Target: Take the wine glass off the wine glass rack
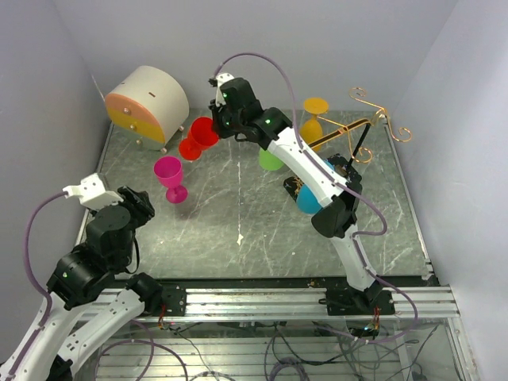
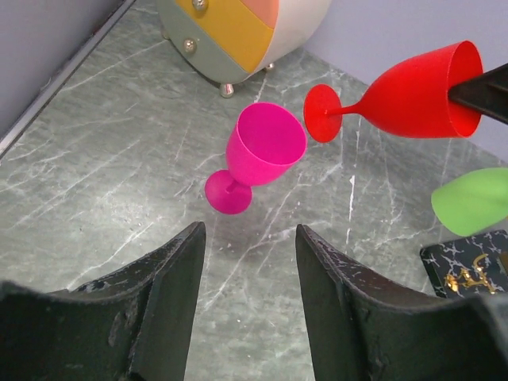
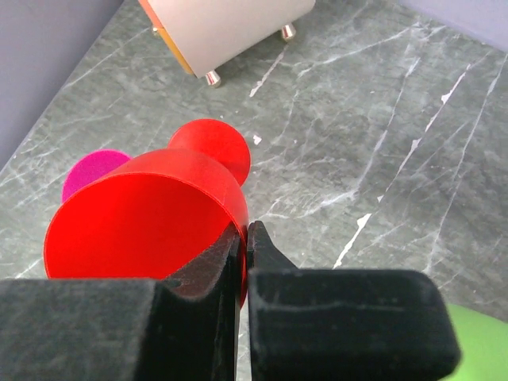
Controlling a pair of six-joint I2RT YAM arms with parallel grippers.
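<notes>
Right hand (image 3: 243, 238) is closed down to a thin pinch on the rim wall of the red wine glass (image 3: 143, 214), one finger inside the bowl and one outside. The glass is off the wine glass rack (image 1: 355, 125) and well apart from it. It's held on its side over the far-left desk (image 1: 238, 230), foot pointing left. It looks to be in the air, not resting.

Left hand (image 2: 250, 238) is about half open with nothing in it, hovering near-left.

Risks:
- The grip is on the rim only, so the glass could pivot or slip out of the pinch.
- If released while this tilted, it would likely roll rather than stand.
- The pink glass (image 2: 262, 151) stands just near-left of the red foot, so lowering or swinging could knock it over.
- The round drawer cabinet (image 1: 147, 103) is close on the far left, which leaves little room.
- Green (image 1: 270, 161), yellow (image 1: 315, 119) and blue (image 1: 308, 200) glasses sit by the right arm, and pulling the elbow back could brush them.
</notes>
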